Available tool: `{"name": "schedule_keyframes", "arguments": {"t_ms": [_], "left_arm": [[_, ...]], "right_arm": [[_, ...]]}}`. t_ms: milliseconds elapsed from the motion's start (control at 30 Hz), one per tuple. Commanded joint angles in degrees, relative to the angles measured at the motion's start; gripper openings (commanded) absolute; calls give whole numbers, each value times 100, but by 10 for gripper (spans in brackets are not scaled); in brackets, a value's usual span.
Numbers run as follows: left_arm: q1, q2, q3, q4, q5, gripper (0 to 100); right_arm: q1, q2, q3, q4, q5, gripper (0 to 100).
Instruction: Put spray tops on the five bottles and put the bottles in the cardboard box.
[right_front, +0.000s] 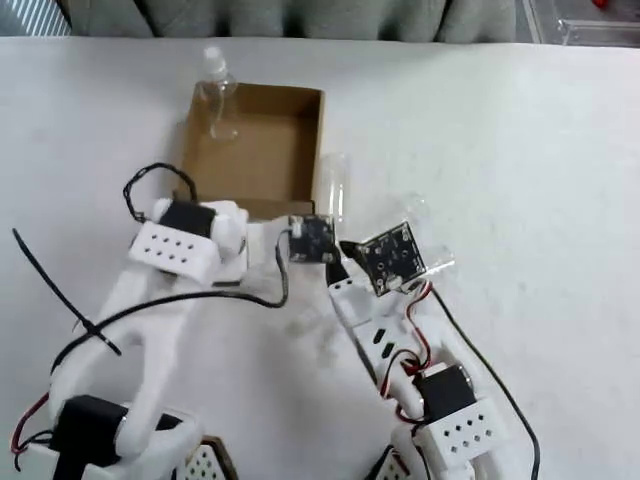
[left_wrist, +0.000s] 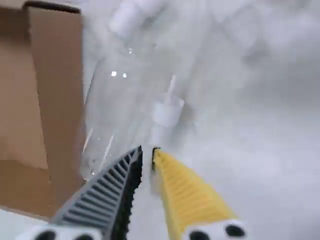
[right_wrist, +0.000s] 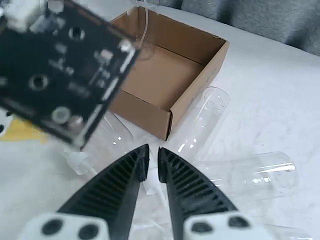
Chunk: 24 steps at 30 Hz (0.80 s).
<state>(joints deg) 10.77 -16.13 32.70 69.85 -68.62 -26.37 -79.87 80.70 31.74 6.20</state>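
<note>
Spray top (left_wrist: 166, 107) pinched at tips of left fingers (left_wrist: 186, 190)

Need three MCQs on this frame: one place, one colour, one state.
1. Where does the clear bottle nearest the cardboard box lie?
A. inside it
B. on the table beside it
C. in a gripper

2. What colour are the fingers of the right gripper?
A. black
B. yellow
C. red

3. The cardboard box is:
A. open-topped
B. taped shut
C. flattened

Answers:
1. B, it lies on its side along the box's outer wall.
2. A, both fingers are black in the right wrist view.
3. A, its bare floor shows from above.
</note>
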Motion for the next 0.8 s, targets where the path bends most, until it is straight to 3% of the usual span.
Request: {"name": "schedule_keyframes", "arguments": {"t_ms": [0, 167, 400, 600, 767], "left_arm": [[22, 66, -695, 668, -1257, 105], [31, 75, -1029, 615, -1266, 176], [48, 277, -1029, 273, -1266, 188], [31, 769, -1169, 79, -1266, 189], [136, 1244, -1196, -325, -1222, 189]], "right_arm": [[48, -84, -44, 4, 79, 15], [48, -84, -44, 4, 79, 15], [84, -84, -44, 4, 79, 15], [954, -92, -193, -48, 70, 15], [1059, -92, -220, -163, 26, 15]]}}
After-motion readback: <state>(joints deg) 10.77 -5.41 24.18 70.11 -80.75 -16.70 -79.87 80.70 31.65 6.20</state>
